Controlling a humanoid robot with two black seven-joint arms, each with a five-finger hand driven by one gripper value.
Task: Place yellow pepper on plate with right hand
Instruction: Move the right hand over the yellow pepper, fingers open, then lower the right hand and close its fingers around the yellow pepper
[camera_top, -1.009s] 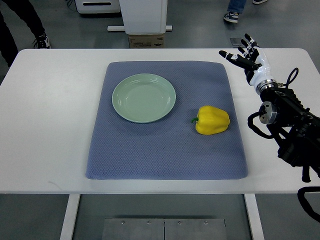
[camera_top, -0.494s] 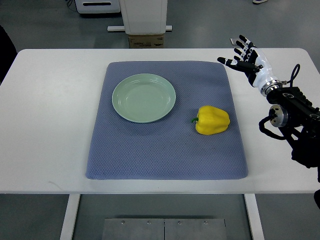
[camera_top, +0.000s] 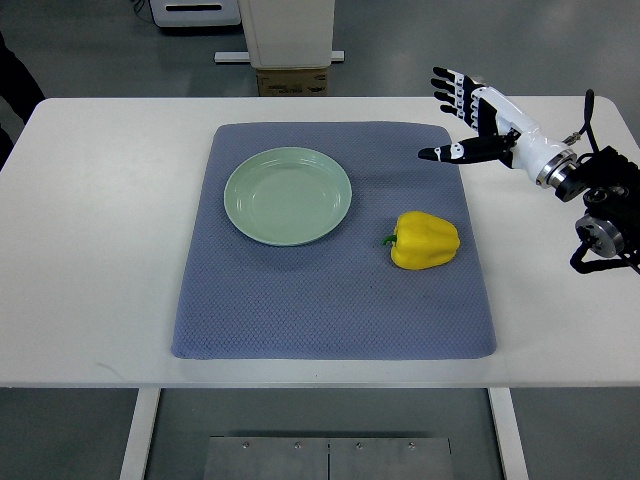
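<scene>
A yellow pepper (camera_top: 426, 240) with a green stem lies on its side on the right part of the blue-grey mat (camera_top: 333, 300). A pale green plate (camera_top: 288, 196) sits empty on the mat's upper left. My right hand (camera_top: 457, 112) comes in from the right edge and hovers over the mat's top right corner, above and to the right of the pepper. Its fingers (camera_top: 448, 86) are spread, thumb pointing left, holding nothing. The left arm does not show.
The mat lies on a white table (camera_top: 100, 250). Behind the table's far edge stand a white pedestal base and a cardboard box (camera_top: 290, 82). A dark shape of a person's leg shows at the top left edge.
My right hand has swung left from the table's far right corner to over the mat's top right corner, and the forearm has risen. Pepper and plate have not moved.
</scene>
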